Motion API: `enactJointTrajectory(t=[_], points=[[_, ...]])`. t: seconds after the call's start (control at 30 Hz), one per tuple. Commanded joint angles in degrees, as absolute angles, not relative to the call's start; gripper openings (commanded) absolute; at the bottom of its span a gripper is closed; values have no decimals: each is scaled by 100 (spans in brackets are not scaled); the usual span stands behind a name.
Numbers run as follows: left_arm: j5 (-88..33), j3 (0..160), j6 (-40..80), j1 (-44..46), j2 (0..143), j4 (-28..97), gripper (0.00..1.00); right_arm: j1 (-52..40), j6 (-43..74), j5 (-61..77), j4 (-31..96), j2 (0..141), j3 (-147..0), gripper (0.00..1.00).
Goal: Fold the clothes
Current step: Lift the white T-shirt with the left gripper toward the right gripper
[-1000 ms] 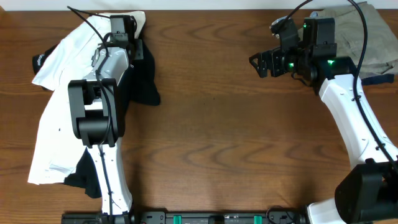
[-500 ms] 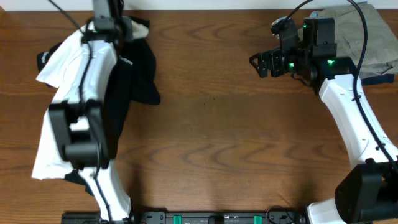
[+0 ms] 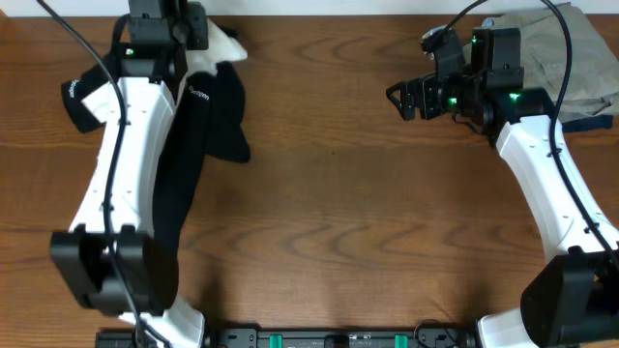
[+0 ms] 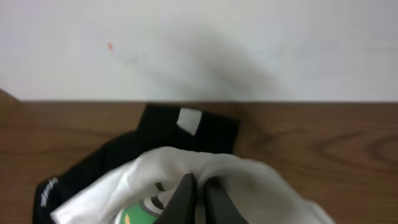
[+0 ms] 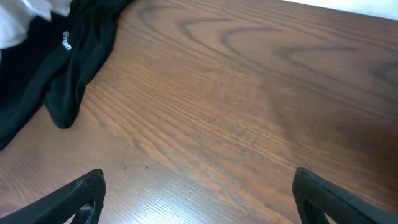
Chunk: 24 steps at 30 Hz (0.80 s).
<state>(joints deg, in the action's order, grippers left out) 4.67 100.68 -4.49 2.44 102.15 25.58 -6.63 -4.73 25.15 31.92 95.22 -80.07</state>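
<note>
At the far left edge of the desk [image 3: 338, 213], the left gripper [image 4: 198, 186] clamps the bunched white T-shirt [image 4: 249, 180]; the black shirt [image 3: 208, 126] runs lengthwise beneath that arm; the right gripper [image 3: 404, 99], fingers spread and empty, hovers well apart.

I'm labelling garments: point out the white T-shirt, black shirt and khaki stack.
White cotton T-shirt [image 4: 255, 180]: left wrist view, bunched fold.
Black fabric shirt [image 3: 221, 121]: overhead view, body.
Khaki garment stack [image 3: 592, 53]: overhead view, top layer.
</note>
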Motion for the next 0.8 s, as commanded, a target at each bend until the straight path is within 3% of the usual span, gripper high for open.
enactJointTrajectory(t=[0.0, 0.3, 0.77], points=[[449, 10151, -327, 333, 9321, 2528, 6, -709, -366, 2665, 3232, 9356, -8003, 95], [-443, 10151, 16, 972, 8204, 2641, 6, -692, -318, 2746, 3422, 8617, -8003, 96], [-1308, 10149, 375, 2578, 8128, 2735, 6, -403, -259, 2309, 4615, 7150, -8003, 96]])
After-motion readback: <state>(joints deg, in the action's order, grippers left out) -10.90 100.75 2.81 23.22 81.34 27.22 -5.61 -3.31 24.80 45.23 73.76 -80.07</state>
